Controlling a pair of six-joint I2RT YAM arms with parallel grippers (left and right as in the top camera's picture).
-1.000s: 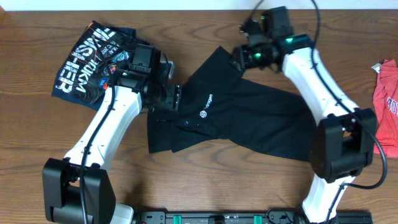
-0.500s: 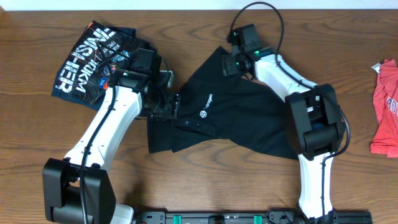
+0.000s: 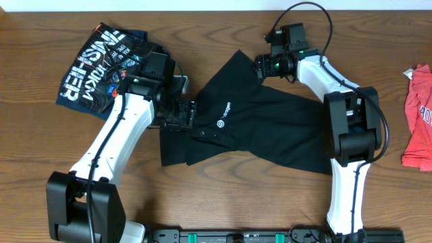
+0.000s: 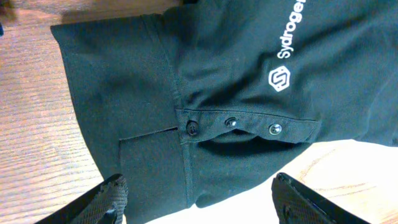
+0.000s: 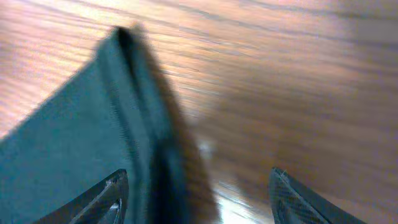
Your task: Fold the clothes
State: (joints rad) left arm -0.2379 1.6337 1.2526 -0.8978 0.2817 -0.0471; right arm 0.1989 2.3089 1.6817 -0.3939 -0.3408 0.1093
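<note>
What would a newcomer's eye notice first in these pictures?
The black shirt with its white logo sprawls at the centre, the left gripper and right gripper open over its edges. A navy printed garment lies upper left; a red garment sits at the right edge.

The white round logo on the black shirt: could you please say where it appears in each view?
Overhead: logo near centre.
Left wrist: upper right, above the three buttons.
Right wrist: not in it.
Shared landmark: the black shirt, on the wooden table.
</note>
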